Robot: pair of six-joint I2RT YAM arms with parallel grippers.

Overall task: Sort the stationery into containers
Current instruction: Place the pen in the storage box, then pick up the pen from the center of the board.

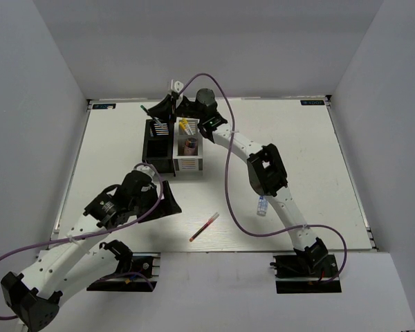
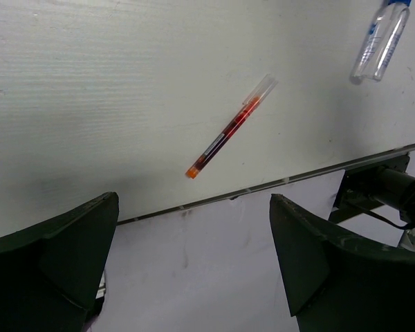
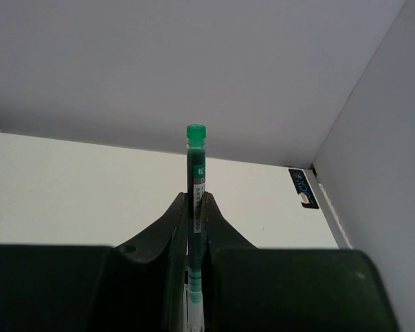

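Left gripper: jaws spread wide and empty, hovering over the near edge of the table.
Red-orange pen: lies loose on the table just beyond that gripper, unsorted.
Clear bottle: lies on the table beside the right arm, unsorted.
White-grey organiser: holds a yellow pen and a pink cylinder.
Black organiser: stands against the white-grey one; its contents are unclear.
Right gripper: clamped on an upright green pen, above the black organiser's far end.
Progress: seemingly past halfway, with one pen in hand and two items left.
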